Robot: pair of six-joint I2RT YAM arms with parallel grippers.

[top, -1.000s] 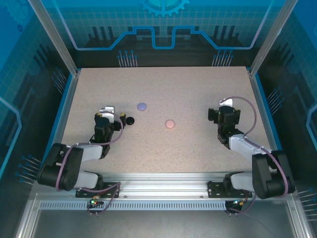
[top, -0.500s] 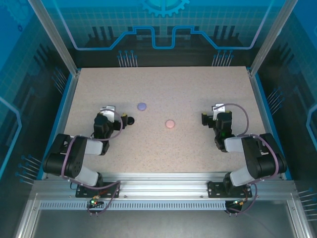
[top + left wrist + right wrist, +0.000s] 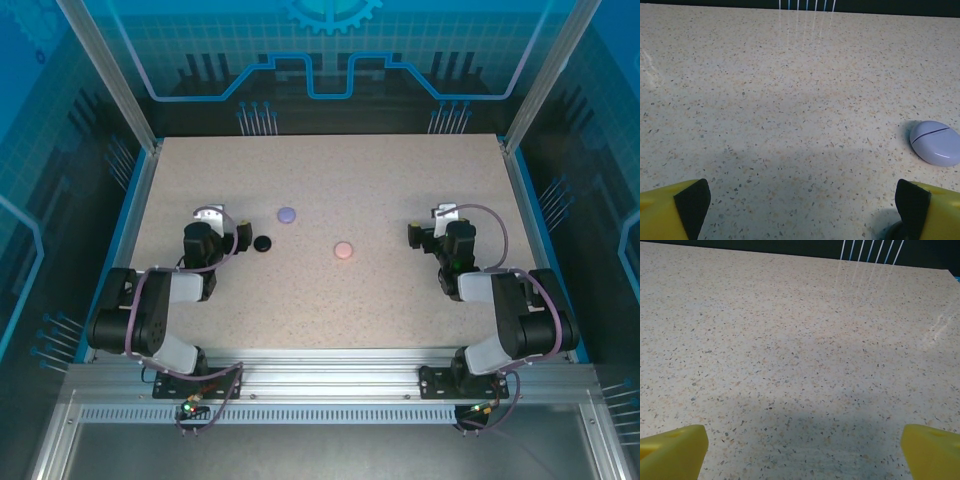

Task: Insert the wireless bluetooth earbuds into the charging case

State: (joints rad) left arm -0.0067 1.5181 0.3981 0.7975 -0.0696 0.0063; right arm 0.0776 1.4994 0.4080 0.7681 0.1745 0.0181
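Lilac case [image 3: 287, 214], black case [image 3: 263, 243] and pink case [image 3: 343, 250] lie shut on the table [image 3: 400, 180], so the left hand [image 3: 802, 200] and right hand [image 3: 802, 442] sit low, spread wide, empty.

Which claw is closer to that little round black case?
Left. The left claw sits just left of the small round black case; the right claw is far off to its right.
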